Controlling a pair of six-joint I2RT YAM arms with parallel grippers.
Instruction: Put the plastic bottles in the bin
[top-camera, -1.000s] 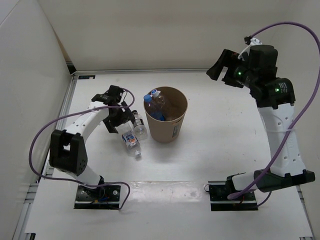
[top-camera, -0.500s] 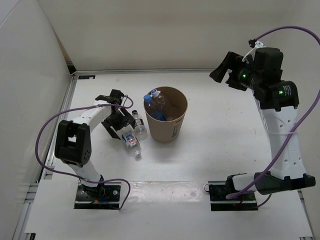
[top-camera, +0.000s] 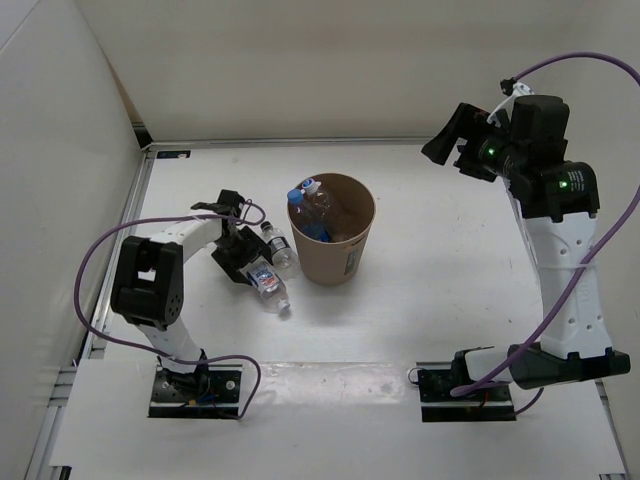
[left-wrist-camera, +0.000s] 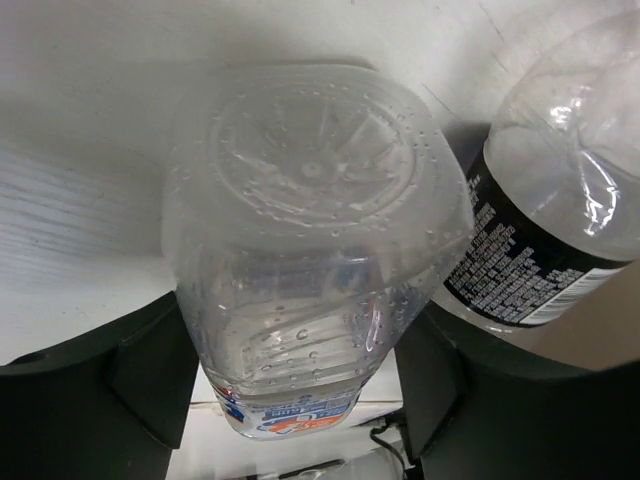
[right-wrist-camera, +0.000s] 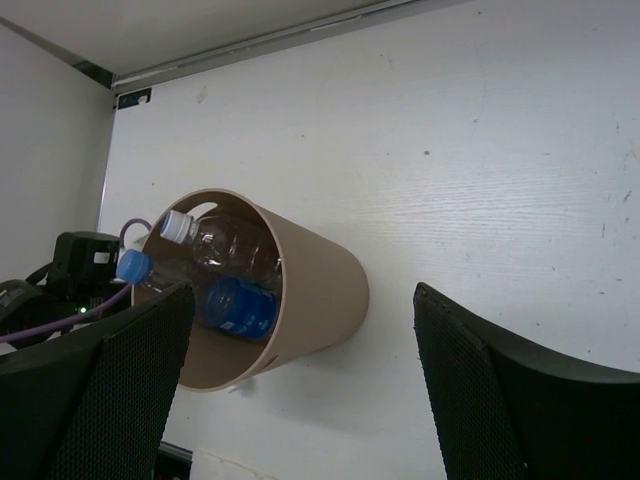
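Top: left gripper (top-camera: 243, 262) low, left of bin (top-camera: 335, 262), closing on labelled bottle (top-camera: 270, 287) lying on table (top-camera: 450, 290). Right gripper (top-camera: 447, 135) raised far right, spread wide, empty.
Left wrist: fingers (left-wrist-camera: 150, 385) flank labelled bottle on both sides; black-label bottle (left-wrist-camera: 540, 230) just right.
Right wrist: blue-label bottle (right-wrist-camera: 235, 305) inside bin.

The left arm (top-camera: 150, 285) is held folded close to its base, with the elbow raised over the left side of the table and the forearm carried away from the base towards the middle. Its wrist is bent down and the left gripper (top-camera: 245, 262) is lowered to the table surface. In the left wrist view its two dark fingers (left-wrist-camera: 150, 375) are seen closing on opposite sides of a clear plastic bottle (left-wrist-camera: 310, 250).

The right arm (top-camera: 565, 270) is stretched tall above its base, with the wrist turned towards the centre. The right gripper (top-camera: 447, 140) is held high, its jaws spread wide with nothing between them.
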